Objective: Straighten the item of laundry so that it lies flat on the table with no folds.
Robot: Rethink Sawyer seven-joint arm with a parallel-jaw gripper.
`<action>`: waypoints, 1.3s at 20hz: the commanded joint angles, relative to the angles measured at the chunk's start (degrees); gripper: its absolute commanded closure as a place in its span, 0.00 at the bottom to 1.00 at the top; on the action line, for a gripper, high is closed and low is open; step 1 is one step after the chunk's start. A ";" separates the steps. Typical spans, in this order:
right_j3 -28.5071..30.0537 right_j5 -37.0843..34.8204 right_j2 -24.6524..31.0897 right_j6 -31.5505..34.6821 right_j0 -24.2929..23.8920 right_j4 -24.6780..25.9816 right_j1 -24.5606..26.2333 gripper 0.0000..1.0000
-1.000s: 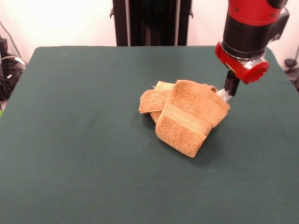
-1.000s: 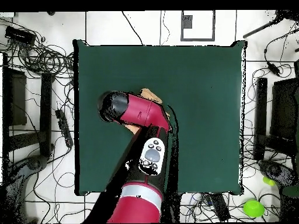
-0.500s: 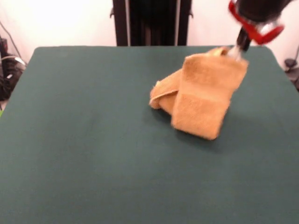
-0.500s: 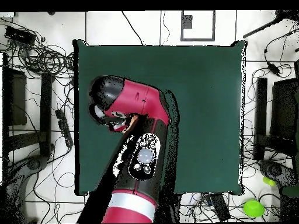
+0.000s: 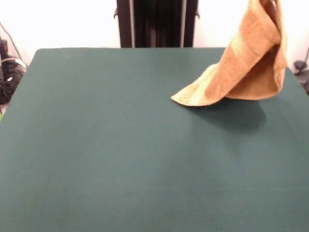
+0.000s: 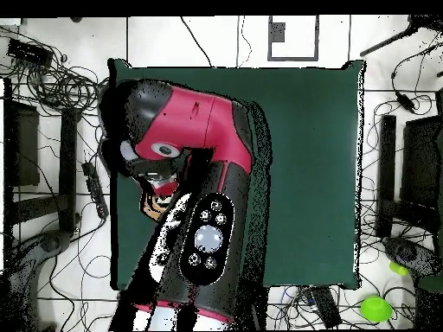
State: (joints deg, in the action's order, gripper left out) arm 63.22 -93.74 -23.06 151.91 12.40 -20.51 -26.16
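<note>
Dark green surface [image 5: 120,154] carries only the towel [image 5: 246,67], whose low corner touches it; the rest hangs lifted.

Golden-orange terry towel [image 5: 251,63] with a paler woven band; dark green table [image 5: 120,154]; red-and-black arm [image 6: 203,173].

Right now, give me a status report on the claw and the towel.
Claw almost entirely above the front view, closed on the towel. Towel hoisted, hanging folded, one corner touching the table. Arm covers it from overhead. Nothing else on the felt.
</note>
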 commanded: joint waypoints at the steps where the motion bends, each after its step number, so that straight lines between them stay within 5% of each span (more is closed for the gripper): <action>1: -1.34 -3.45 1.59 16.14 1.06 0.46 2.38 1.00; 13: -2.25 -1.76 4.69 -2.69 -2.61 9.27 0.26 1.00; 19: -8.06 -4.66 4.82 -6.90 -3.80 16.91 1.73 1.00; 26: -15.28 -7.10 6.89 -19.00 -7.41 26.59 1.80 1.00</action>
State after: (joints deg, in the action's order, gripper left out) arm 53.48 -94.49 -22.87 151.71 6.43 0.32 -26.87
